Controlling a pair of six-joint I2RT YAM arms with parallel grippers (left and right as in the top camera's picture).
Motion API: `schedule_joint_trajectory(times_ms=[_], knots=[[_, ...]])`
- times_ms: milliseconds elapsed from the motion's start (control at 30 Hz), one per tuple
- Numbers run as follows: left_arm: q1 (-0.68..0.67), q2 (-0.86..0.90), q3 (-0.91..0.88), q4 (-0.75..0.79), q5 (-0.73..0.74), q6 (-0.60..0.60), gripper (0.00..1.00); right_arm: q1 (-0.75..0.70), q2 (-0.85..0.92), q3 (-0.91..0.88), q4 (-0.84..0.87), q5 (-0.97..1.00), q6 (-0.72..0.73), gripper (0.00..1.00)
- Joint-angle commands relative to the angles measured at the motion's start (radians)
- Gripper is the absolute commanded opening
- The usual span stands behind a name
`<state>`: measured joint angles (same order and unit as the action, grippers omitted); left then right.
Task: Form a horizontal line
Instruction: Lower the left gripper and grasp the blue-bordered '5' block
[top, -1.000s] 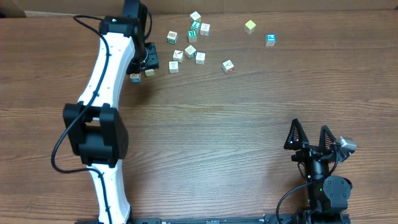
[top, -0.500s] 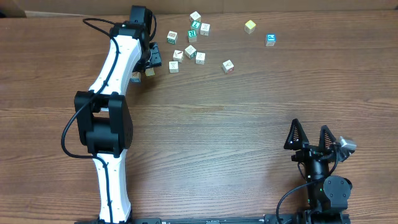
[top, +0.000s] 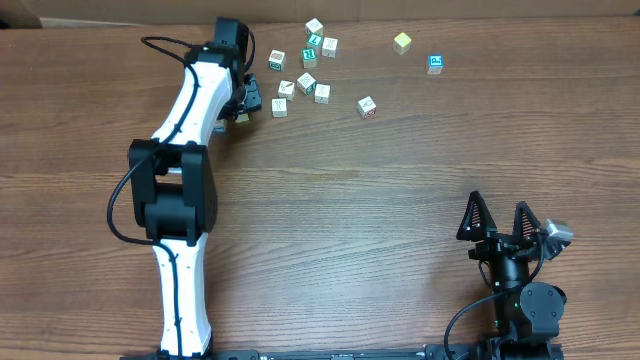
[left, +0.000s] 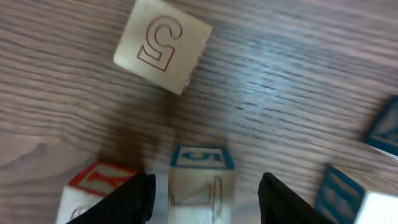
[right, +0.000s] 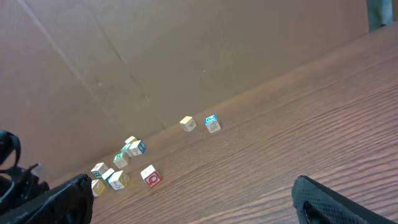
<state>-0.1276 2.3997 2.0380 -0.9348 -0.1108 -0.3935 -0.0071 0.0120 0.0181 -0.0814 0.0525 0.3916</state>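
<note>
Left gripper (left: 206, 190) half open, straddling blue-topped cube (left: 202, 157) at far left, not gripping. Right gripper (top: 499, 222) wide open, empty, near right. Loose cubes (top: 306, 82) scattered far middle, not lined up.

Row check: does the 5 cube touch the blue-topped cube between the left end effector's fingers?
Apart. Left wrist view shows bare tabletop between the 5 cube and the blue-topped cube.

Overhead view bright, even, soft short shadows on counter (top: 380, 200). Left wrist view motion-blurred, left tool (left: 206, 190) smeared at 6 o'clock; glare at 2 o'clock. Right wrist view dimmer.
</note>
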Motion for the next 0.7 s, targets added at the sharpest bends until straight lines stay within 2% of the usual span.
schedule_joint_trajectory(times_ms=[0, 133, 233, 400, 467, 667], knots=[[-0.002, 0.041, -0.009, 0.009, -0.027, -0.013, 0.49, -0.005, -0.005, -0.010, 0.005, 0.006, -0.007, 1.00], [-0.002, 0.043, -0.009, 0.014, -0.027, -0.015, 0.48, -0.005, -0.005, -0.010, 0.005, 0.006, -0.007, 1.00], [-0.002, 0.043, -0.005, 0.021, -0.027, -0.014, 0.53, -0.005, -0.005, -0.010, 0.005, 0.006, -0.007, 1.00], [-0.002, 0.042, 0.032, 0.015, -0.027, -0.014, 0.52, -0.005, -0.005, -0.010, 0.005, 0.006, -0.007, 1.00], [-0.002, 0.042, 0.042, 0.005, -0.027, -0.014, 0.49, -0.005, -0.005, -0.010, 0.005, 0.006, -0.007, 1.00], [-0.002, 0.039, 0.042, 0.004, -0.026, -0.014, 0.50, -0.005, -0.005, -0.010, 0.005, 0.006, -0.007, 1.00]])
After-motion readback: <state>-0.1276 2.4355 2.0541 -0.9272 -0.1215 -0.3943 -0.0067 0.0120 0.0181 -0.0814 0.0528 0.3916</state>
